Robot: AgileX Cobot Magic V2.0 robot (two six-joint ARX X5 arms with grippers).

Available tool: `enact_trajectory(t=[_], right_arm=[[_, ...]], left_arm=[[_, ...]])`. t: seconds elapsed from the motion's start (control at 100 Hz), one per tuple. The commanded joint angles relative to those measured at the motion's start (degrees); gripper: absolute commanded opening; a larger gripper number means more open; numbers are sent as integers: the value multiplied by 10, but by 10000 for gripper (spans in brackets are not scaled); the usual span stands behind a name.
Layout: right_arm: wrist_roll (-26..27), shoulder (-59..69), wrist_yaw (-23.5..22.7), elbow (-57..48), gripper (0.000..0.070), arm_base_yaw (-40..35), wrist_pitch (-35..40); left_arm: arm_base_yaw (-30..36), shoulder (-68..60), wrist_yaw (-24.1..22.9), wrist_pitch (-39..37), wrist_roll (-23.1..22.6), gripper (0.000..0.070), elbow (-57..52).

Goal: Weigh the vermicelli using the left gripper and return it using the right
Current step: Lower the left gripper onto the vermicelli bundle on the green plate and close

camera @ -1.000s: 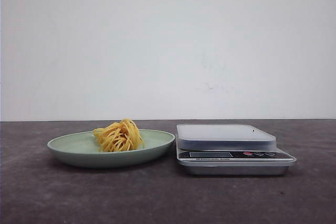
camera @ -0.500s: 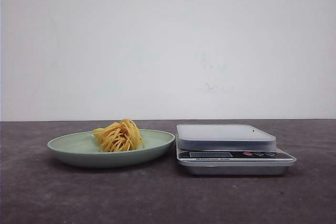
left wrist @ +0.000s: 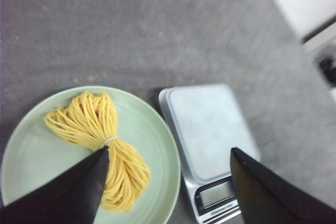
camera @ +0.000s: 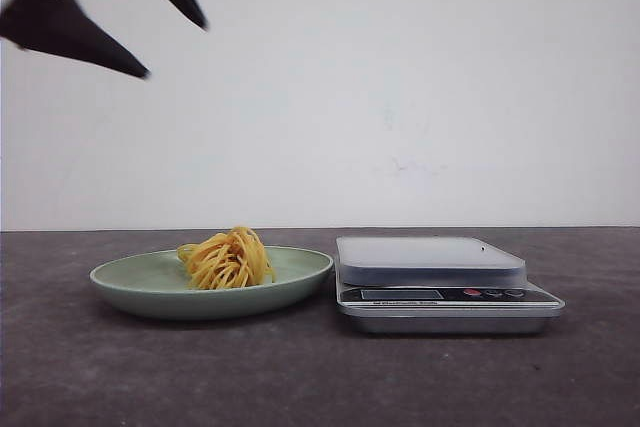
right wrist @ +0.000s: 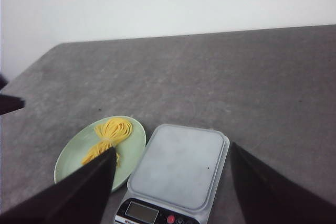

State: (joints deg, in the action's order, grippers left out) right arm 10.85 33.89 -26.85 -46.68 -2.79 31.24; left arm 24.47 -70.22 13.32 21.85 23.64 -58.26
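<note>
High above the plate (camera: 130, 287), left claw (camera: 177, 49) wide and empty, vermicelli (camera: 227, 259) untouched, right claw (right wrist: 170, 156) wide.

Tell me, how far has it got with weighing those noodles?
Barely started. The vermicelli lies on the green plate, and the scale platform is bare. In hand: the left gripper hangs open, high above the plate. Left: grasping, weighing, then the right gripper, also open, returning the noodles.

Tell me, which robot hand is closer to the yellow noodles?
Left. The left hand is open, high above the noodles. The right hand is open too, farther back, in front of the scale.
</note>
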Motion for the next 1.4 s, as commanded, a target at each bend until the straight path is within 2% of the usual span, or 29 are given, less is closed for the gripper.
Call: enact_trajectory(t=[0.0,0.17,0.33,0.58,0.93,0.96,0.99,1.08,1.39], right_arm=[[-11,6,-1,-11,431,-2,1],[-15,9,-1,-11,431,-2,4],[-19,8,-2,-11,431,-2,6],[-23,8,-1,-11,431,-5,16],[-23,8,-2,-11,431,-5,23],[-23,8,-2,-11,431,-5,23],[-23,8,-2,-11,431,-5,23],[-23,8,-2,-11,431,-5,23],[-23,8,-2,-11,430,-5,23]], left_arm=[[11,-54,-18,33,-28,429,-51],[26,-179,-57,135,-52,430,-163],[32,-271,-58,177,-50,431,-218],[38,-345,-58,188,-46,431,-221],[40,-390,-59,154,-32,423,-221],[40,-391,-61,151,-32,395,-221],[40,-392,-63,147,-32,325,-221],[40,-392,-63,136,-38,0,-221],[41,-391,-59,143,-42,11,-224]])
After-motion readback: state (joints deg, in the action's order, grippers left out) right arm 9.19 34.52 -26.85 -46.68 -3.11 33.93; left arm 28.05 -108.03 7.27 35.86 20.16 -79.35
